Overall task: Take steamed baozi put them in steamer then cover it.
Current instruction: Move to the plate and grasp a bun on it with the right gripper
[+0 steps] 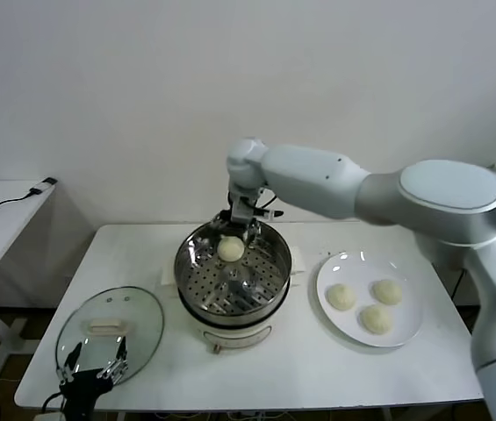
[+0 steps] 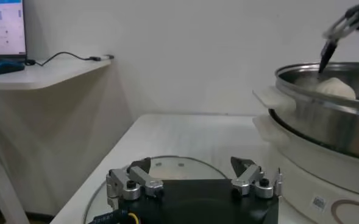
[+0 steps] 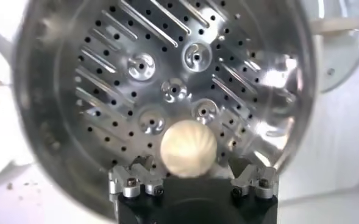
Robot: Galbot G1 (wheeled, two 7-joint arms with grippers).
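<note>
At the left edge of the table (image 1: pixel 318 377) we saw the cover (image 1: pixel 111 333) lying flat, its cream handle facing up. The left gripper (image 1: pixel 97 373) hung over the cover's near rim, its fingers spread apart and holding nothing.

In the middle stood the steamer (image 1: pixel 233 279), its perforated tray bare except for one baozi (image 1: pixel 231 248) resting at the far side of the tray. The right gripper (image 1: pixel 240 221) hovered just above that bun, reaching in from the right over the pot's back rim. In the right wrist view its fingers (image 3: pixel 133 182) stood wide on either side of the bun (image 3: pixel 189 148). We thought they were clear of the dough, though that view is too close to be sure (the left wrist view shows dark fingertips (image 2: pixel 327 55) above the bun, apart from it).

To the right of the steamer, a white plate (image 1: pixel 410 329) carried the other three baozi (image 1: pixel 376 305), set close together but not touching.
</note>
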